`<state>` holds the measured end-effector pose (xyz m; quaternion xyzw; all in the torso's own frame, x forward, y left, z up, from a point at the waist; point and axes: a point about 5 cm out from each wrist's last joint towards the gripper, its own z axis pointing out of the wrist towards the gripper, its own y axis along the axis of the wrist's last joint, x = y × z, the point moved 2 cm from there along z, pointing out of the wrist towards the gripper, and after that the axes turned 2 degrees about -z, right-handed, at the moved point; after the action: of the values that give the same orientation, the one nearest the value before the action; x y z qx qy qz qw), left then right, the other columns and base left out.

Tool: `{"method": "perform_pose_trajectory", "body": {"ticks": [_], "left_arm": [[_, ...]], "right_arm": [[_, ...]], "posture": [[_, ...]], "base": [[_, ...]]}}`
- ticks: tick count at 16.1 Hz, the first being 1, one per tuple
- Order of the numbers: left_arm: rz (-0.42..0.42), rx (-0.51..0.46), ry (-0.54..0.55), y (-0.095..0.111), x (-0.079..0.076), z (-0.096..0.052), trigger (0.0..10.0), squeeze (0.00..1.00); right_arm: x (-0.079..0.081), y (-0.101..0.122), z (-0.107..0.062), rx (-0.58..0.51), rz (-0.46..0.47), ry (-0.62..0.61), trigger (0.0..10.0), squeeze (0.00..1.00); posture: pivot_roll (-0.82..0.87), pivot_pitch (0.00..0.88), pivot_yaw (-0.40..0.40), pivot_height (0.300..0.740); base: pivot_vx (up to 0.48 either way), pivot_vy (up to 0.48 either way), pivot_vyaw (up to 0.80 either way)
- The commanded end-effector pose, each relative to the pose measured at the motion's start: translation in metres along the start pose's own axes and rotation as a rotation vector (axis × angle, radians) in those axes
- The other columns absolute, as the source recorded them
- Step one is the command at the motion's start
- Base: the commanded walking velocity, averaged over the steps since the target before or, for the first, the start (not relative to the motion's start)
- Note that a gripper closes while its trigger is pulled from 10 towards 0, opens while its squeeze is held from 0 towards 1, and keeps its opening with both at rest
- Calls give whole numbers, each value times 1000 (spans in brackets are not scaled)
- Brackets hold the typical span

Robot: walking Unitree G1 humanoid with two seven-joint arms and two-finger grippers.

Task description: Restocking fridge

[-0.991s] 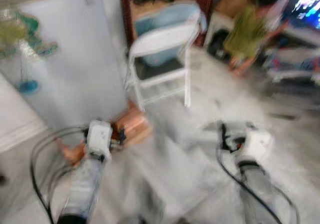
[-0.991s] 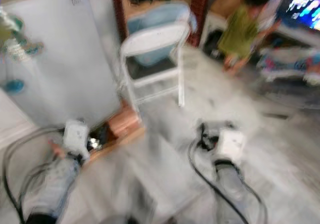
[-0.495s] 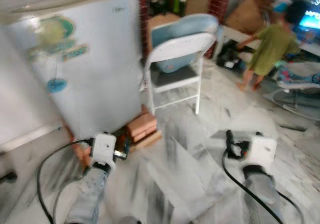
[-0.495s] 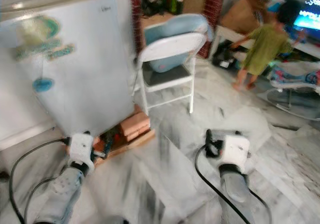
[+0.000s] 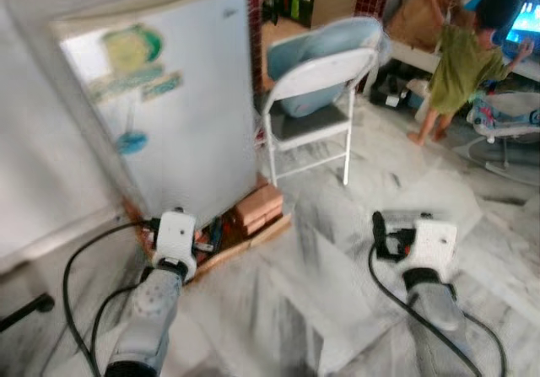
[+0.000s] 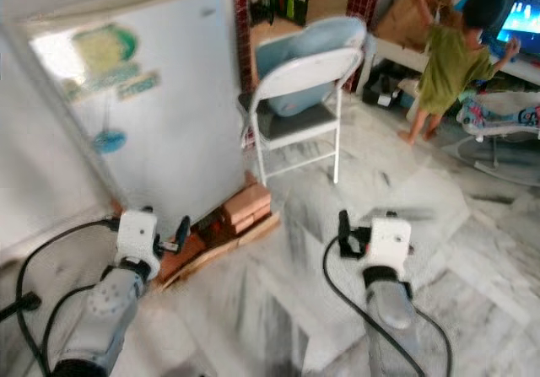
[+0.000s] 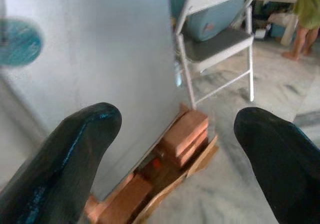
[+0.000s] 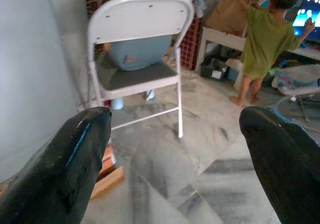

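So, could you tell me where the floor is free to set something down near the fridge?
Bare marble floor lies between the two arms, bordered by the fridge, the chair and the bricks. It is crowded at the fridge's foot, and behind the chair, where a person stands among clutter.

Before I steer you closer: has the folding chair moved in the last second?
No. The folding chair stands beside the fridge, just past the bricks, as before. The whole picture shifted, so the camera moved, not the chair.
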<state>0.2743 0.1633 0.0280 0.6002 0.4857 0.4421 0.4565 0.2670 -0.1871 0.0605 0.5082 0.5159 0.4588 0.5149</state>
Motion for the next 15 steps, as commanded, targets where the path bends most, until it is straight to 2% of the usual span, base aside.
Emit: {"method": "perform_pose_trajectory", "body": {"ticks": [1, 5, 10, 15], "left_arm": [[8, -20, -14, 6, -5, 3, 10000, 0], [-14, -24, -16, 6, -11, 2, 10000, 0], [-11, -22, -11, 7, -10, 3, 10000, 0], [-12, -9, -12, 5, -12, 2, 10000, 0]], "right_arm": [[-4, 6, 2, -19, -23, 2, 10000, 0], [-9, 10, 9, -22, -31, 0, 10000, 0], [-9, 10, 9, -23, -43, 2, 10000, 0], [-8, 8, 8, -20, -48, 7, 10000, 0]], "posture": [[92, 40, -5, 740], [100, 45, -18, 740], [98, 54, -18, 740], [100, 58, -22, 740]], "base": [[0, 480, -800], [0, 480, -800], [0, 480, -800], [0, 480, -109]]}}
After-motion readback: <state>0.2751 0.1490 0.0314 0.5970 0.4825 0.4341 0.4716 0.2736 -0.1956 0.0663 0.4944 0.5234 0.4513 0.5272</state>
